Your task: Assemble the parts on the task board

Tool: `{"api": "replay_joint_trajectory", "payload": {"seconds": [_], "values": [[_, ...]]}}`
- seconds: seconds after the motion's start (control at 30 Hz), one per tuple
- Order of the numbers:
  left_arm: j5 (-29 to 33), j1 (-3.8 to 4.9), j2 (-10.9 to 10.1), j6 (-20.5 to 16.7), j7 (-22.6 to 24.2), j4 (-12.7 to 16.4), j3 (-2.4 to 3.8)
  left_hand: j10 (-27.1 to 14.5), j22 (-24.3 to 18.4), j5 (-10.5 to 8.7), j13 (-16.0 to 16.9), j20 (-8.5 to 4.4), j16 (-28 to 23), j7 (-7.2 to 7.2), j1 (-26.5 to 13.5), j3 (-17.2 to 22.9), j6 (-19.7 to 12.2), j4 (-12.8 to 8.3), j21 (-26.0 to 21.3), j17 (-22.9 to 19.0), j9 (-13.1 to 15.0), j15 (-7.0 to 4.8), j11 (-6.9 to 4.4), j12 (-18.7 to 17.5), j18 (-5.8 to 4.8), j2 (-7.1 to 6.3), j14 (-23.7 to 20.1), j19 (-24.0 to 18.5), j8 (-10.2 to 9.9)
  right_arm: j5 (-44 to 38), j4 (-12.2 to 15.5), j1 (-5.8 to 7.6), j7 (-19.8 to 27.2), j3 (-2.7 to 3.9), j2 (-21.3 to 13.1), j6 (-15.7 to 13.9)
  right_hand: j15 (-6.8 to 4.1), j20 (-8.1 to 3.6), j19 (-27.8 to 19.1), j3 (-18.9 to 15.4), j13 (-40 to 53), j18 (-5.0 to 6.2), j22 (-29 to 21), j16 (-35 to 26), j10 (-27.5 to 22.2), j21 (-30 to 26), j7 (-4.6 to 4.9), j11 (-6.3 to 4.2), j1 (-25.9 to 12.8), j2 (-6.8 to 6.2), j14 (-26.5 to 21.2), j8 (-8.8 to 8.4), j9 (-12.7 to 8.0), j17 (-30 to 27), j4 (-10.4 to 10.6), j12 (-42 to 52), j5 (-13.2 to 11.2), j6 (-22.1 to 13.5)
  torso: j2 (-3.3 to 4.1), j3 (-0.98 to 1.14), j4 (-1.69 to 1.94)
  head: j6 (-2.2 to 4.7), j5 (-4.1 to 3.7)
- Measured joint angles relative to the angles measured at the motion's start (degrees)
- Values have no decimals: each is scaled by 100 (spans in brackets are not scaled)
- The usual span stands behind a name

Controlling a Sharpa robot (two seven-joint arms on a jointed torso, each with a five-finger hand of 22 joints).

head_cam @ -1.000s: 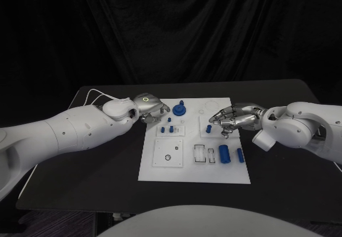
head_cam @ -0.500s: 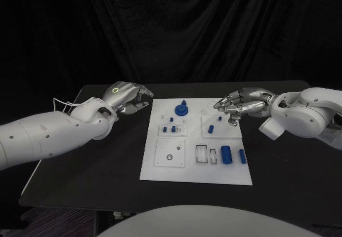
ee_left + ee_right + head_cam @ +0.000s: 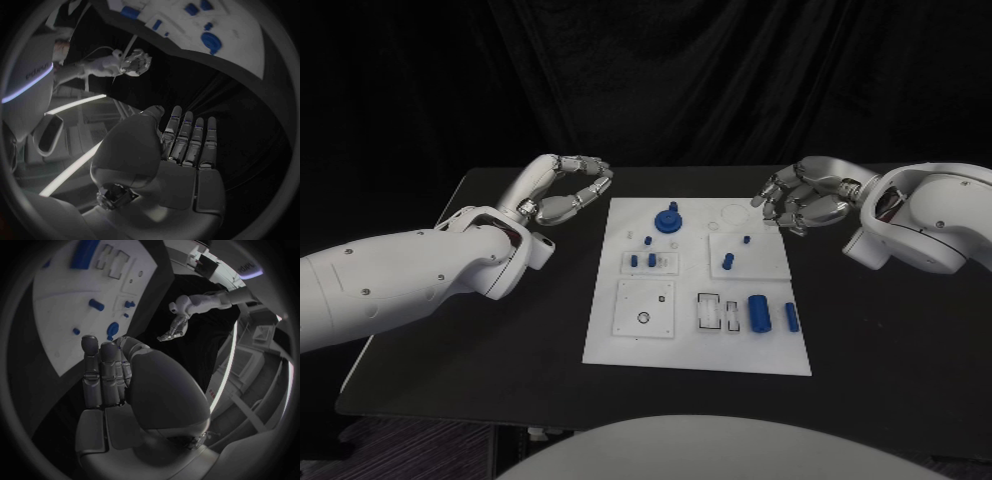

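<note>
The task board (image 3: 697,340) lies flat in the middle of the black table (image 3: 877,330), with its long side running away from the robot, so both arms can reach it from either side. On the task board the blue parts are spread in separate places: a round blue knob (image 3: 668,219) stands near the far edge, two short blue pegs (image 3: 643,261) stand side by side in a small square plate left of the middle, and two blue pegs stand in the plate on the right. Nearer to the robot, a thicker blue cylinder (image 3: 757,311) and a thin blue pin (image 3: 789,316) lie beside some outlined slots, probably waiting to be put in. The left hand (image 3: 567,190) hangs above the table just beside the board's far left corner, released, with the fingers loosely bent and nothing in them; in the left wrist view its fingers (image 3: 187,140) lie straight and together. The right hand (image 3: 802,198) is lifted beside the far right corner, also holding nothing, the fingers a little curled. I judge that both hands stand off the board so the parts can be seen clearly before the next grasp.
</note>
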Motion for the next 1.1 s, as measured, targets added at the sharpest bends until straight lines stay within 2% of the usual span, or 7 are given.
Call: {"api": "replay_joint_trajectory", "payload": {"seconds": [0.07,0.17,0.33,0.57,0.83,0.87,1.1], "values": [[617,0,-17,408,118,110,-1,-119,-180,37,-29,-55,-240,-65,-95,-224,-228,4,0,-157,-161,-93,-90,-87,87,121,-266,50,0,-510,-24,0,-3,0,-33,-124,31,20,72,157,-100,0,0,82,-30,107,-1,30,-61,-61,67,0,-31,52,40,-139,-198,36,-2,-14,6,0,-37],[1565,0,-67,1112,237,275,-1,-800,-811,66,-67,-46,-588,-146,-236,-644,-1221,12,0,-237,-459,-99,-208,-334,87,319,-773,-98,-44,-1310,-43,-5,-25,-1,-79,-324,38,46,260,327,-277,0,0,250,-69,342,-63,29,-218,-218,245,-49,-78,180,139,-380,-410,148,-3,-42,41,0,-120],[2655,0,-163,2117,337,426,-2,-1985,-2093,-222,-137,-21,-1029,-301,-464,-1330,-2175,10,-67,-329,-556,-28,-394,-601,86,678,-1757,-963,-88,-2429,43,-41,-124,3,-266,-583,30,31,281,359,-476,0,0,262,-134,312,-165,49,-519,-336,251,-133,-131,111,302,-643,-793,250,23,-90,94,0,-251],[3412,0,-376,3062,405,623,-3,-2309,-2388,-276,-155,88,-1040,-320,-466,-1722,-2399,9,-67,-332,-568,80,-414,-602,85,828,-1866,-1061,-88,-3564,243,-138,-351,1,-465,-797,-91,-56,368,312,-830,0,5,86,-131,26,-331,-1,-676,-388,293,-566,-236,-103,410,-1120,-983,568,186,-172,155,0,-383],[3710,0,-522,3508,439,824,0,-2390,-2570,-264,-162,85,-1039,-285,-389,-1869,-2442,-13,-88,-344,-568,79,-386,-533,84,950,-1928,-1166,-88,-4133,271,-356,-517,-2,-536,-842,-131,-88,627,263,-1226,-9,4,31,-111,28,-370,-10,-676,-388,466,-1020,-238,-96,361,-1677,-955,783,371,-272,198,0,-503],[3733,0,-540,3532,440,838,0,-2390,-2572,-225,-162,85,-1039,-266,-356,-1891,-2423,-3,-88,-344,-568,79,-385,-508,84,983,-1928,-1166,-88,-4164,271,-379,-525,-2,-528,-849,-144,-100,705,247,-1302,-96,4,77,-129,124,-392,-10,-676,-388,554,-1089,-238,-8,345,-1774,-956,805,405,-290,208,0,-527],[4007,0,-653,3675,449,1021,-3,-2404,-2599,-88,-162,150,-1038,-198,-263,-1919,-2395,-28,-88,-338,-563,145,-297,-446,84,1076,-1862,-1143,-88,-4322,279,-549,-537,-5,-515,-958,-200,-171,925,88,-1714,-94,4,129,-11,280,-267,-65,-653,-364,776,-1450,-230,211,440,-2160,-1050,1026,583,-369,265,0,-683]]}}
